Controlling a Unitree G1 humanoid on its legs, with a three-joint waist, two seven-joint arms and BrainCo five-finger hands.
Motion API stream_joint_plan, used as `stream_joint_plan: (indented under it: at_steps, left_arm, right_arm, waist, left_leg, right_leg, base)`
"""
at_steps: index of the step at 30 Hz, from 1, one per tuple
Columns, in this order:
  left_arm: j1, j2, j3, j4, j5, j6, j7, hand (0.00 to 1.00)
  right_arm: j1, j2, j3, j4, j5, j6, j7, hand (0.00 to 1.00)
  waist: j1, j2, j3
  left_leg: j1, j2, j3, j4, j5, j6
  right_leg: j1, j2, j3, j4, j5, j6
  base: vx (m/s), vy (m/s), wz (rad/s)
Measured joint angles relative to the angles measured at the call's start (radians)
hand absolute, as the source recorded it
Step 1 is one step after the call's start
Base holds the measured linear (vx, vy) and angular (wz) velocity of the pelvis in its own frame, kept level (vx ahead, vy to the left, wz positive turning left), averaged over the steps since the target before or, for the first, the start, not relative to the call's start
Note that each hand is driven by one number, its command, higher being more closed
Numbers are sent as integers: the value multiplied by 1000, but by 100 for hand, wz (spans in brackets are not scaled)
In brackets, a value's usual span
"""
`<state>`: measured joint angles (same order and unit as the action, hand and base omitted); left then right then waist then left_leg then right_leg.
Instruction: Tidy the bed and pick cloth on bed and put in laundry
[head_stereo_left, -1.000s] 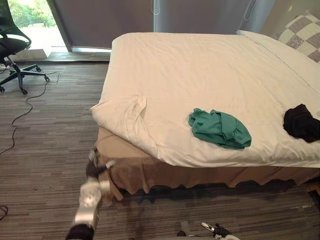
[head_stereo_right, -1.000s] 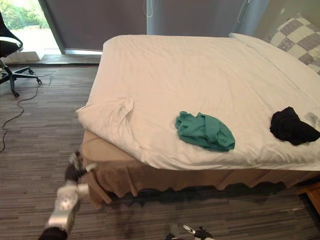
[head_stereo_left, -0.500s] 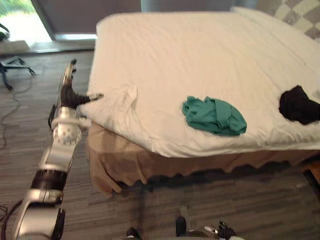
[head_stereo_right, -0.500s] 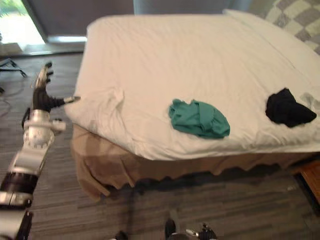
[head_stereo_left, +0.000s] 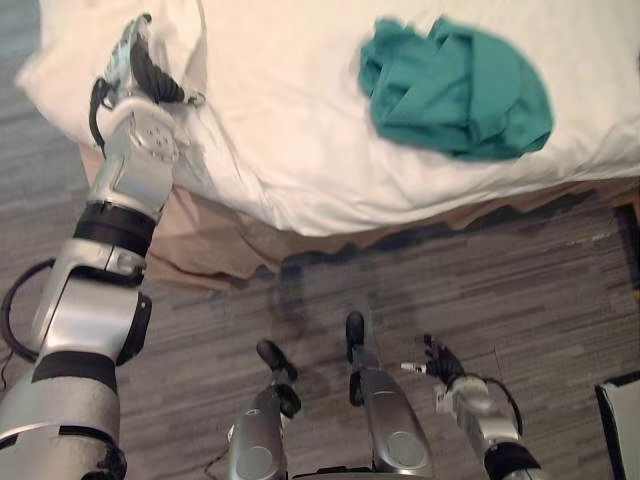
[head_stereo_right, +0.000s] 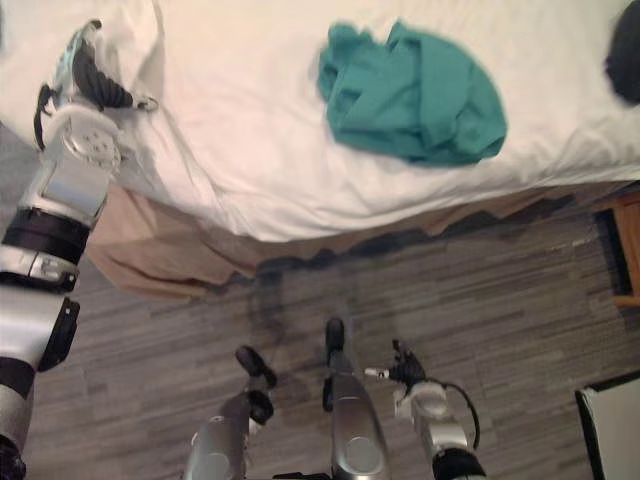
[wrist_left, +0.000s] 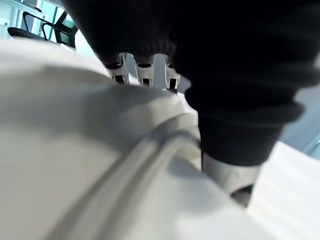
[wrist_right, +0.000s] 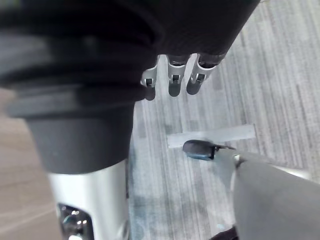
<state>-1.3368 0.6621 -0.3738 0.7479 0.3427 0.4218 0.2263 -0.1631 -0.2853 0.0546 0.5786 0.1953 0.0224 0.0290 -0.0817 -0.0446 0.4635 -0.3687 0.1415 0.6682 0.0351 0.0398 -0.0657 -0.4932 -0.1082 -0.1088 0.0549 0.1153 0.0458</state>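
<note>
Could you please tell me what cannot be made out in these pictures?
Black cloth: cut off by the right eye view's edge.
Left hand: in the left wrist view a fold of the white duvet hides its fingertips.
Pale object on the floor: cut off at the left eye view's corner, unidentifiable.

Cloth (head_stereo_left: 455, 85) on bed (head_stereo_left: 290, 60), left hand (head_stereo_left: 145, 72) on its left corner

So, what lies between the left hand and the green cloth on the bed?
Just bare white duvet, wrinkled near the left hand, up to the green cloth; the left eye view shows this stretch.
</note>
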Motion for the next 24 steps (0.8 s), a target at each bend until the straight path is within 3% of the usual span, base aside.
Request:
stream_joint_plan:
  at_steps: [2,7,10,11,12,16,18,21,23,24]
  left_arm:
    - [-38,2,-9,-1,56,29,-33,100]
    - [-37,21,-5,-2,94,17,-62,100]
    - [23,30,24,1,42,-44,-62,100]
    - [88,30,40,16,13,-102,-55,100]
    - [131,31,43,19,-1,-144,-54,0]
    - [328,57,87,-77,-4,-275,-76,0]
    - [456,69,132,-160,-23,-305,-99,0]
    - [675,69,241,-249,-83,-308,-143,0]
    - [920,43,413,-222,-111,-293,-167,0]
    - [960,31,450,-206,-119,-285,-170,0]
  right_arm:
    - [0,1,2,-27,0,5,-7,0]
    - [2,1,-6,-53,4,27,-29,0]
    - [6,0,-14,-44,24,43,-27,0]
    - [12,0,-18,-38,42,44,-17,0]
    - [19,1,-31,-38,44,39,-7,0]
    - [53,-1,-67,-38,44,27,10,0]
    - [88,0,-73,-39,42,35,19,0]
    - [175,8,-92,-45,43,48,30,0]
    - [268,10,-97,-18,43,48,32,0]
    - [279,13,-105,-2,51,46,34,0]
  waist:
    - [-3,-1,8]
    - [-10,-2,9]
    - [-15,-2,10]
    - [-23,-1,10]
    - [-24,-1,9]
    - [-14,4,8]
    - [-1,10,6]
    - [3,35,-9]
    - [10,68,-72]
    - [13,74,-78]
  left_leg:
    - [-18,2,-6,-2,4,1]
    - [-31,0,-6,-8,4,3]
    - [11,-5,-6,-14,10,9]
    - [58,-4,-2,-15,9,9]
    - [84,-4,2,-15,5,10]
    - [136,-4,6,-14,-18,14]
    - [168,-4,3,-15,-22,11]
    - [230,-4,-20,-13,-27,4]
    - [256,-4,-38,-15,-30,-2]
    - [267,-3,-39,-16,-30,-2]
  right_leg:
    - [-15,-1,-12,3,0,0]
    - [-27,-7,-21,12,0,0]
    - [10,-9,-25,12,0,0]
    - [59,-9,-32,12,-1,1]
    - [85,-9,-35,11,-1,2]
    - [147,-14,-41,2,-12,16]
    - [188,-14,-48,-13,-15,17]
    - [267,-15,-76,-16,-41,16]
    - [303,-14,-100,-15,-67,17]
    - [315,-14,-102,-15,-70,18]
  base:
    - [9,-11,15]
    - [10,-2,6]
    - [60,13,-2]
    - [56,22,-2]
    - [50,23,-3]
    - [5,6,1]
    - [51,26,3]
    - [74,6,19]
    - [106,-20,24]
    - [105,-23,17]
